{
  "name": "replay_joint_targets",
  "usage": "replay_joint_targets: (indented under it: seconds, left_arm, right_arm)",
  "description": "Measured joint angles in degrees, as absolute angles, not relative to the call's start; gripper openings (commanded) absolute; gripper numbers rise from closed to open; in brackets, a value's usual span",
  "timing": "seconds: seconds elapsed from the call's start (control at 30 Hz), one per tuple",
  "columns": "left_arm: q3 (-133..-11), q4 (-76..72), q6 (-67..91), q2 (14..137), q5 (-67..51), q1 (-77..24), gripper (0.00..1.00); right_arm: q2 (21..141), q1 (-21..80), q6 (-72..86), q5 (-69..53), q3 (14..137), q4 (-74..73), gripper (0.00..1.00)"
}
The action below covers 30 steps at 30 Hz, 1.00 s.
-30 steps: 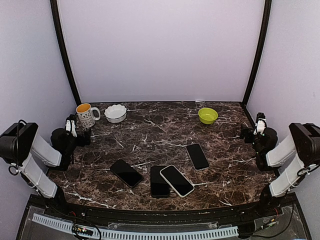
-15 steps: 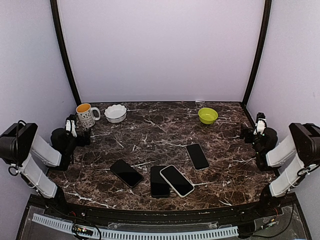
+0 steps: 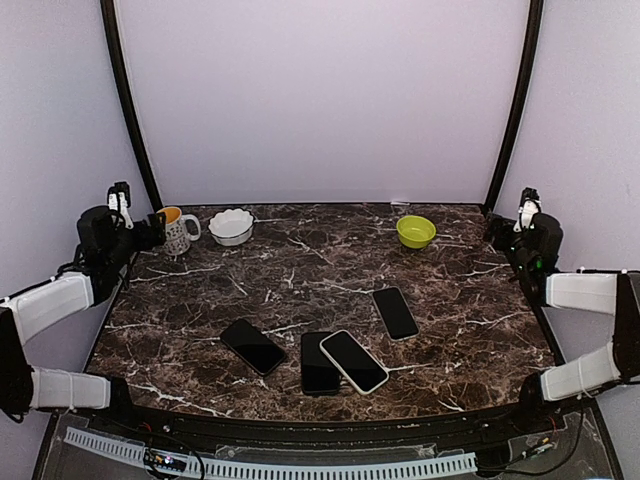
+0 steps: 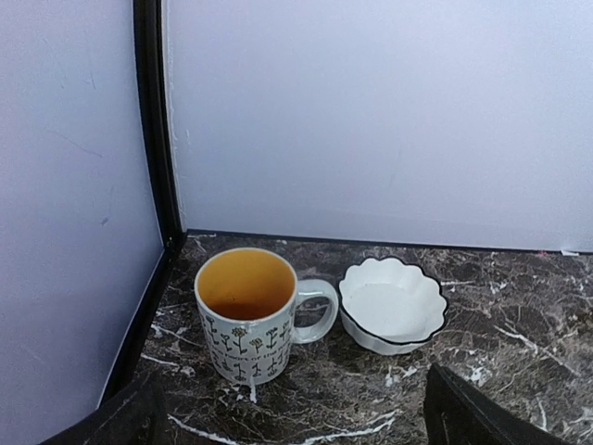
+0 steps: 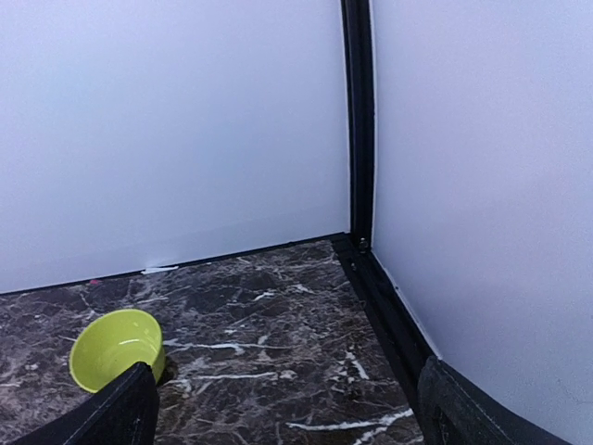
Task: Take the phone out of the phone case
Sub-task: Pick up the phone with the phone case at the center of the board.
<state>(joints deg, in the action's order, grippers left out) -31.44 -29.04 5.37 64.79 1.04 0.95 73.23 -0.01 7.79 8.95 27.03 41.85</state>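
Note:
A phone in a white-rimmed case [image 3: 353,361] lies face up near the table's front middle, partly over a black phone [image 3: 319,363]. Two more black phones lie to the left [image 3: 252,346] and to the right [image 3: 395,312]. My left gripper [image 3: 152,231] is open and empty at the back left, far from the phones; in its wrist view [image 4: 292,428] only the fingertips [image 4: 468,417] show at the bottom corners. My right gripper [image 3: 498,233] is open and empty at the back right, its wrist view [image 5: 287,428] facing the corner. No phone shows in either wrist view.
A patterned mug [image 3: 172,230] [image 4: 248,313] and a white scalloped bowl [image 3: 231,225] [image 4: 392,303] stand at the back left, just ahead of the left gripper. A green bowl [image 3: 415,231] [image 5: 116,348] sits at the back right. Walls and black posts [image 5: 359,120] close in the corners.
Both arms have risen almost straight up from their folded poses at the table's sides. The phones have not moved.

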Motion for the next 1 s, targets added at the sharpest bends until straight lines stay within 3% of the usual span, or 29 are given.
replay_joint_targets:
  seconds: [0.27, 0.63, 1.0]
  left_arm:
    - [-42.74, -4.49, 11.22, 59.53, 1.58, 0.95, 0.99]
    - [-49.63, 21.82, 14.85, 62.08, -4.27, 0.95, 0.99]
    - [-45.39, 27.33, 14.15, 57.67, -10.22, -1.58, 0.99]
  right_arm:
    - [70.28, 5.67, 17.06, 6.94, 36.93, 20.27, 0.99]
    - [72.53, 16.12, 22.41, 3.62, 44.4, -3.97, 0.99]
    - [78.78, 34.09, 23.22, 1.87, 45.76, -18.06, 0.99]
